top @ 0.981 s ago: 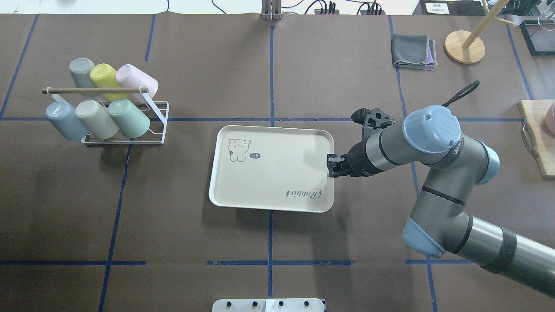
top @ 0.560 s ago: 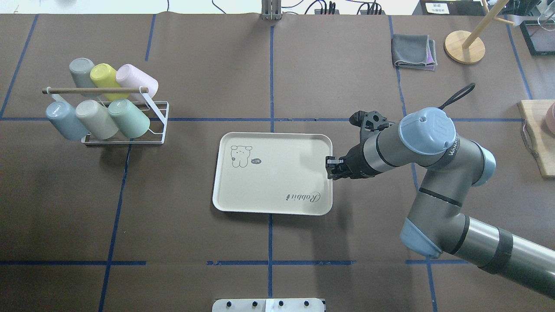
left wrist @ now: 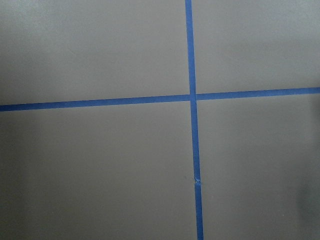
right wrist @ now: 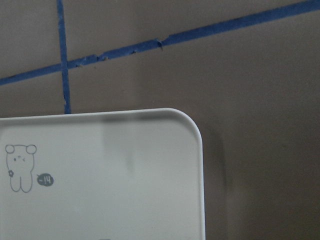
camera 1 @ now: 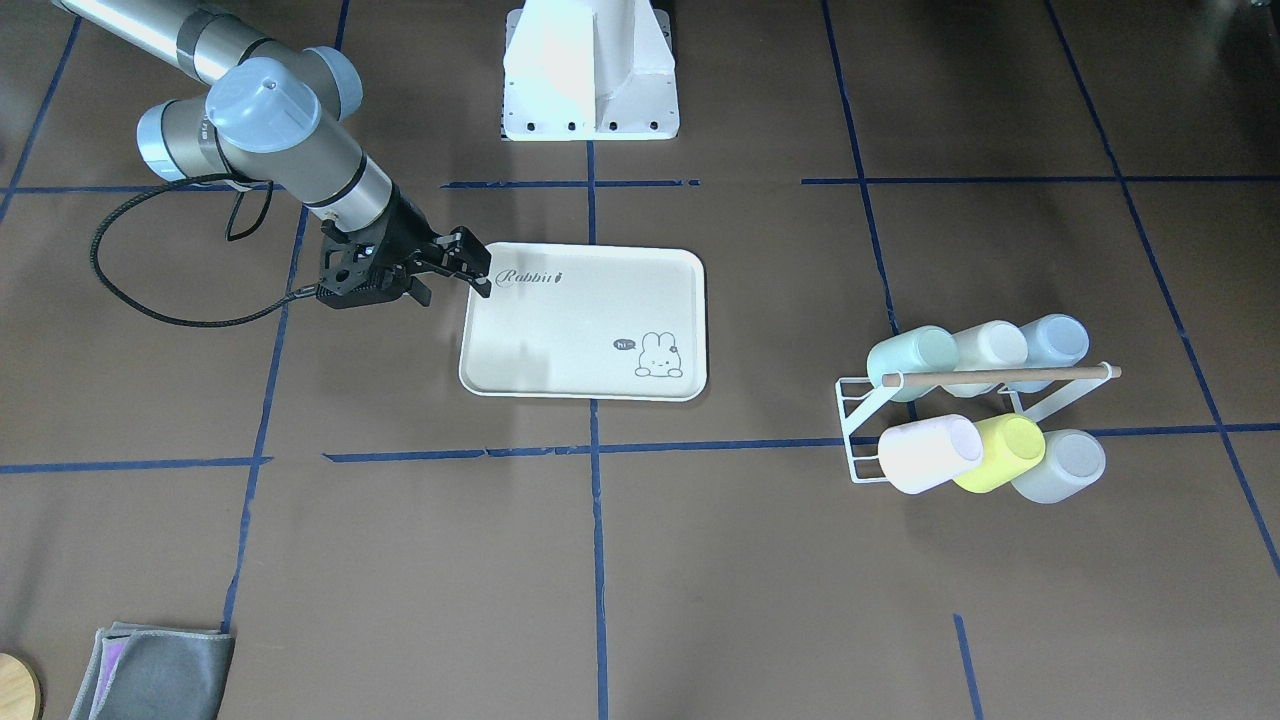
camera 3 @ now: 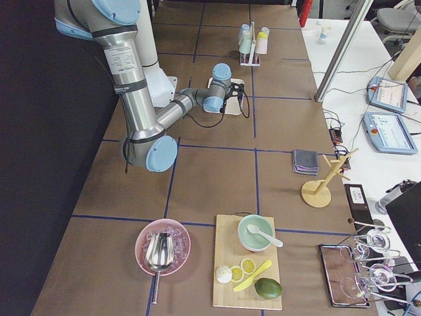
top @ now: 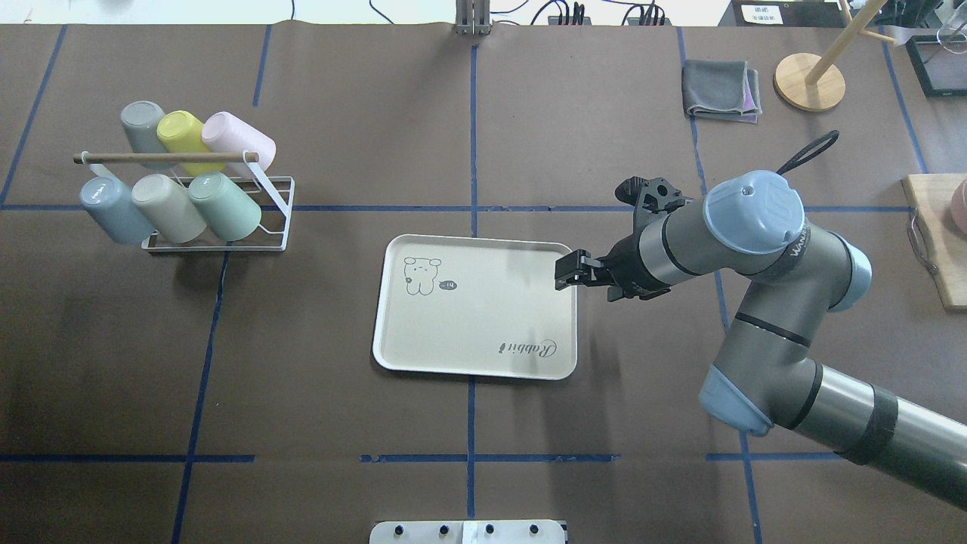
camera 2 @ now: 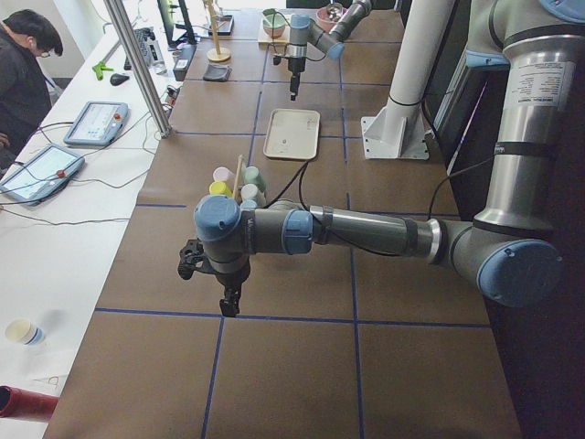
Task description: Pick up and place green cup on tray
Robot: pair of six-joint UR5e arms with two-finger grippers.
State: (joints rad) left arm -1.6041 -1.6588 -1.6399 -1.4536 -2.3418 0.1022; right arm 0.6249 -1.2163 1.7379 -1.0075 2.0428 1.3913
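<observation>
Green cup [top: 224, 206] lies as it did a second ago: tilted in the white wire rack [top: 281, 225] at the table's left, rightmost in the near row, next to a cream cup [top: 168, 208] and a blue cup [top: 113, 211]. A grey cup [top: 142, 125], a yellow cup [top: 181, 132] and a pink cup [top: 238, 140] fill the far row. The tray [top: 468, 317], at mid-table and well apart from the rack, has slid a little toward the robot and turned slightly. Its face carries only the bunny drawing and the "Rabbit" script. The left gripper [camera 2: 225, 309] points down at the brown table paper, its jaws wide open. The right gripper [top: 559, 274], earlier clamped on the tray's right rim, has let go. It now hangs just above that rim, jaws wide apart, holding nothing.
</observation>
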